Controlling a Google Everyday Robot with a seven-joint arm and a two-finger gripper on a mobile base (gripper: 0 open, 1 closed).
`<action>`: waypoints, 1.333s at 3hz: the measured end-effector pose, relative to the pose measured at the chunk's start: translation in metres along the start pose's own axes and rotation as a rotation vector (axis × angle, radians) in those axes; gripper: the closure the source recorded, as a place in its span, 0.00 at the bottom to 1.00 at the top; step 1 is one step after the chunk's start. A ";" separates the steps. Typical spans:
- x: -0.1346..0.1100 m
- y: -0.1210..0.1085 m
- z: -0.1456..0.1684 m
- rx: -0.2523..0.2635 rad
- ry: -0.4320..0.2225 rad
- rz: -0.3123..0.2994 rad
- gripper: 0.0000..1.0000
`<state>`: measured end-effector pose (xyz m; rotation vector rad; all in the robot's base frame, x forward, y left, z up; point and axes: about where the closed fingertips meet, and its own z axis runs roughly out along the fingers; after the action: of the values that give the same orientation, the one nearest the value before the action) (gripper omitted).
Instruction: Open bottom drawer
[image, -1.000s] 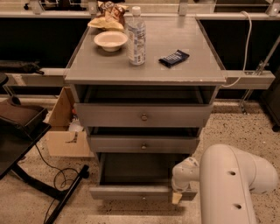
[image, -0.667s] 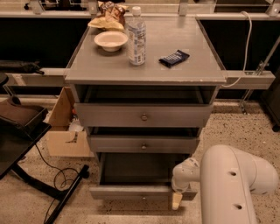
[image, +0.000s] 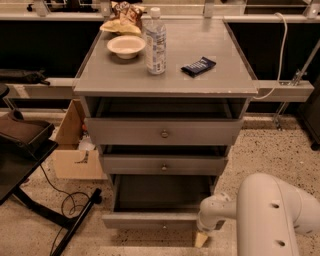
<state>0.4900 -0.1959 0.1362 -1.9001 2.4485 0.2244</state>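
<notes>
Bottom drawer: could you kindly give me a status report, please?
Gripper low at the drawer's right front corner. Bottom drawer well open, grey inside showing. Stand leg on the floor near its left corner.

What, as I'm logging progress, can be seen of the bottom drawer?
The bottom drawer is grey and wood-looking, with a small round metal knob at the centre of its front. It stands pulled well out, level, lowest in the cabinet, its plain grey inside bare. The end effector sits at the front's right end as seen; contact is unclear.
</notes>
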 end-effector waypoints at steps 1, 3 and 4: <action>0.001 0.013 -0.001 -0.025 -0.008 0.014 0.43; -0.001 0.010 -0.009 -0.025 -0.009 0.014 0.88; 0.003 0.025 -0.006 -0.053 -0.019 0.037 1.00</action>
<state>0.4651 -0.1932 0.1444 -1.8650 2.4914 0.3103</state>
